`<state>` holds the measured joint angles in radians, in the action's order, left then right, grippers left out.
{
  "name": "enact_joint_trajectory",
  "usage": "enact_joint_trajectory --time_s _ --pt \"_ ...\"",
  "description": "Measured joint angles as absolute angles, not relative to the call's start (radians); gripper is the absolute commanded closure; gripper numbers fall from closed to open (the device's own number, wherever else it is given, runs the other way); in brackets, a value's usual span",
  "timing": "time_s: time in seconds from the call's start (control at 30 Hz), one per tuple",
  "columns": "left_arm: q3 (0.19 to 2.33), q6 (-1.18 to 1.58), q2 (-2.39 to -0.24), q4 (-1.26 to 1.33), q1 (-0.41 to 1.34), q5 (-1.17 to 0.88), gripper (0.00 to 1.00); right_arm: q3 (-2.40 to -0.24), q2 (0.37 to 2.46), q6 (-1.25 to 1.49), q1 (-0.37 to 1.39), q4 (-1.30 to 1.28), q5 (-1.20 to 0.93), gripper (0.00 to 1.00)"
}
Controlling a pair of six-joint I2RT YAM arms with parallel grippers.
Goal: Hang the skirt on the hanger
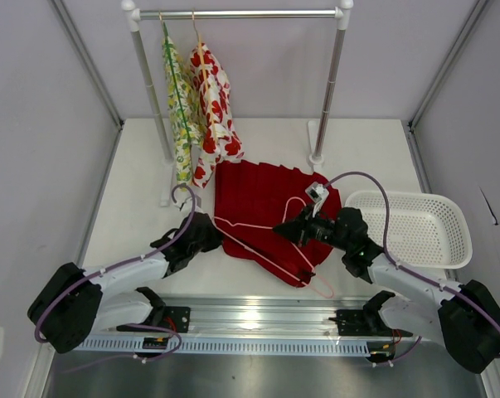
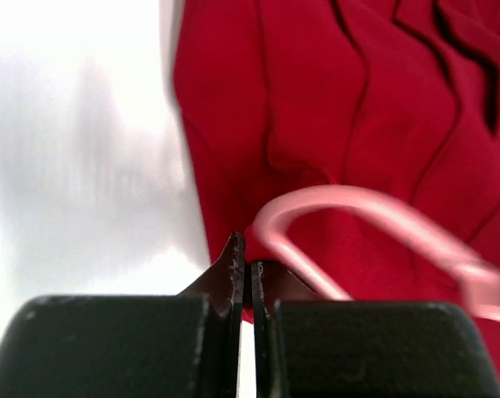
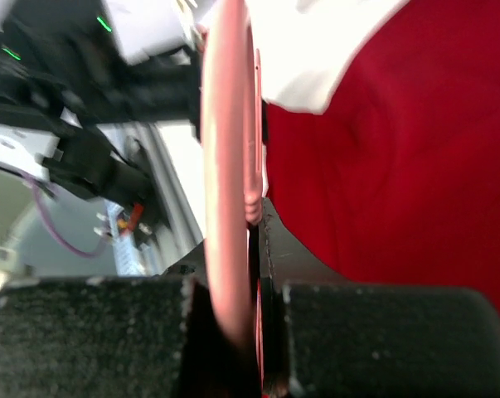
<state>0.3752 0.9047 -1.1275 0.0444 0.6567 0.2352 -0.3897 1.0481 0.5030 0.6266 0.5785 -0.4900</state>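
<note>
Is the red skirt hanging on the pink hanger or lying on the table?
The skirt lies spread on the table; the pink hanger is held above it.

Layout of the table, seen from above.
The skirt lies flat at the centre of the table. The hanger is held above it by the right gripper, slanting from its left edge to its near right corner. The left gripper sits at the skirt's left edge. The right gripper is above the skirt's right part. A basket stands to the right, near the skirt. Behind the skirt stands a rack, with two garments hung side by side at its left end. A rail runs along the near edge.
</note>
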Motion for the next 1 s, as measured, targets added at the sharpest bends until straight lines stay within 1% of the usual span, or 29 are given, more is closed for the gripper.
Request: enact_joint_trajectory --time_s 0.1,0.23,0.4,0.53,0.57,0.6,0.67,0.73,0.77,0.83,0.9,1.0 --pt "0.39 0.891 -1.127 0.038 0.657 0.228 1.0 -0.39 1.048 0.456 0.649 0.521 -0.456 1.0" --pt "0.389 0.876 -1.132 0.025 0.654 0.224 1.0 -0.39 1.054 0.416 0.685 0.505 -0.418 1.0" --pt "0.388 0.851 -1.142 0.013 0.649 0.223 1.0 -0.402 1.113 0.373 0.732 0.504 -0.361 1.0" --pt "0.381 0.829 -1.143 0.011 0.645 0.223 1.0 -0.418 1.156 0.361 0.757 0.515 -0.335 0.89" --pt "0.379 0.826 -1.143 0.011 0.645 0.223 1.0 -0.422 1.164 0.36 0.761 0.519 -0.33 0.88" --pt "0.379 0.823 -1.145 0.011 0.645 0.223 1.0 -0.425 1.172 0.36 0.765 0.522 -0.326 0.82" --pt "0.379 0.813 -1.151 0.019 0.645 0.223 1.0 -0.433 1.19 0.357 0.769 0.517 -0.322 0.77" --pt "0.379 0.808 -1.152 0.044 0.645 0.221 1.0 -0.434 1.219 0.353 0.779 0.495 -0.319 0.68" --pt "0.379 0.804 -1.153 0.05 0.645 0.221 1.0 -0.434 1.232 0.352 0.785 0.482 -0.314 0.67" --pt "0.379 0.802 -1.157 0.061 0.647 0.221 1.0 -0.434 1.253 0.347 0.796 0.467 -0.301 0.61" --pt "0.379 0.801 -1.163 0.071 0.651 0.221 1.0 -0.434 1.264 0.346 0.806 0.466 -0.283 0.59" --pt "0.379 0.8 -1.169 0.078 0.654 0.221 1.0 -0.434 1.268 0.35 0.818 0.47 -0.255 0.48"
